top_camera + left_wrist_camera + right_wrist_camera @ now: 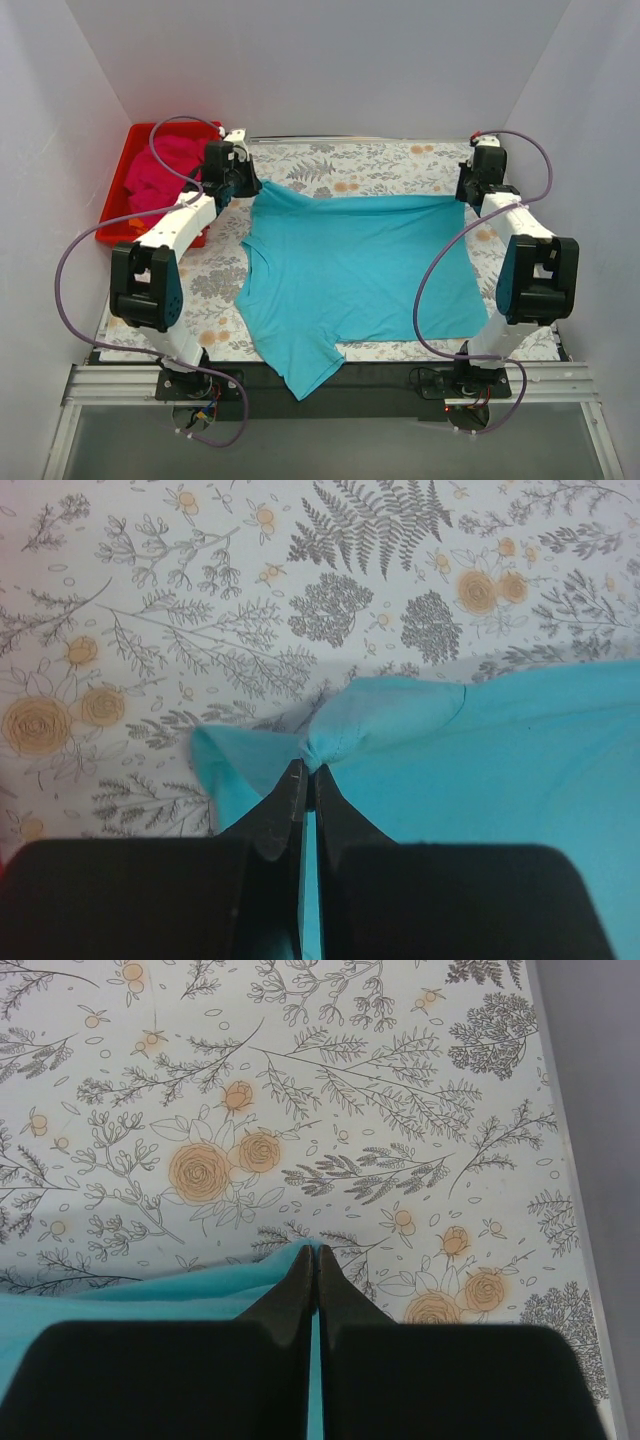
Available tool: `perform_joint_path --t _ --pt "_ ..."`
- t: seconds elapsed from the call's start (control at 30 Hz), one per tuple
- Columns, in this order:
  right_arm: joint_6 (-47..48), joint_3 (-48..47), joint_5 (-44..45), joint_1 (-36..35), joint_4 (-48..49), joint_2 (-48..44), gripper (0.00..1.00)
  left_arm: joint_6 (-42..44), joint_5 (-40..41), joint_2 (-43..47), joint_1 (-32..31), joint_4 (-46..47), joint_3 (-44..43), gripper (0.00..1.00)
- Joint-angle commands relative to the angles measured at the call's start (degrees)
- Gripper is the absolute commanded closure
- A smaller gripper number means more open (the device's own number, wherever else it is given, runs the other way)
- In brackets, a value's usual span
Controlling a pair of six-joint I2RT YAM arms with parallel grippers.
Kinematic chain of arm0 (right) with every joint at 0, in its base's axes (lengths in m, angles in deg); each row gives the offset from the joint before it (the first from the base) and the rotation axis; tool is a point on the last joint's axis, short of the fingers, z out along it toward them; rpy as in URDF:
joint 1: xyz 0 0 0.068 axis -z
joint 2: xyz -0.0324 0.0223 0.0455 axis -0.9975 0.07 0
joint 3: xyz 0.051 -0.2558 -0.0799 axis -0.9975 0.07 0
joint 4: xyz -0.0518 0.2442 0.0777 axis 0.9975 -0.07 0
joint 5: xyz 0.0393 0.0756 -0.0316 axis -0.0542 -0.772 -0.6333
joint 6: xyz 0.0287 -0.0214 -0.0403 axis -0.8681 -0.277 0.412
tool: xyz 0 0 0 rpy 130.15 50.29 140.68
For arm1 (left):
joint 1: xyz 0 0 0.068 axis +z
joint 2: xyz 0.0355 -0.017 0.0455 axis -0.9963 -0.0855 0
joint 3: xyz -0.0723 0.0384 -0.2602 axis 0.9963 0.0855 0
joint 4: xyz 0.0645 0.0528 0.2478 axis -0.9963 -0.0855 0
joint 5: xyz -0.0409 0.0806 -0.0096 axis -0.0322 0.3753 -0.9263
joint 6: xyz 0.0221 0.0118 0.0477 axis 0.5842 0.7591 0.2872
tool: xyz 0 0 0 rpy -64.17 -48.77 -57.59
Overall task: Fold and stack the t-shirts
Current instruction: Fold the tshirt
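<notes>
A turquoise t-shirt (pixel 360 270) lies spread across the middle of a floral-patterned tabletop (pixel 350 165), its far edge drawn in a nearly straight line between the two robot arms. The left gripper (pixel 240 185) is closed tight on the shirt's far left corner. The left wrist view shows the dark fingertips pressed together around a small bunched knot of blue cloth, with a loose flap folding away to the left of them.

The right gripper (pixel 470 190) is likewise pinched closed at the far right corner. In the right wrist view the cloth's edge rises to a slight peak exactly where the two fingertips meet, with bare printed tabletop beyond it.

Most of the garment rests flat with only light creases. The neckline curves along its left side. One sleeve trails off the near edge of the tabletop and drapes over the dark rail between the arm bases.

A magenta-pink t-shirt (pixel 160 170) sits crumpled in a red tray (pixel 115 228) at the far left corner, just beside the left arm and well apart from the blue shirt. Purple cables (pixel 65 290) loop out from both arms. Plain white walls (pixel 330 60) close in the workspace on three sides.
</notes>
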Motion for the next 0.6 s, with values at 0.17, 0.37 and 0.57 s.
perform_joint_path --t 0.17,0.37,0.57 --pt "-1.19 3.60 0.53 1.54 1.45 -5.69 0.99 -4.09 -2.23 10.36 0.37 -7.32 5.17 1.00" --pt "-1.89 5.79 1.85 2.24 0.84 -7.45 0.99 -6.99 -2.76 13.52 0.28 -9.61 8.43 1.00" --pt "-3.47 6.85 2.64 3.21 -0.21 -9.03 0.99 -12.25 -4.25 17.57 -0.16 -11.89 11.06 1.00"
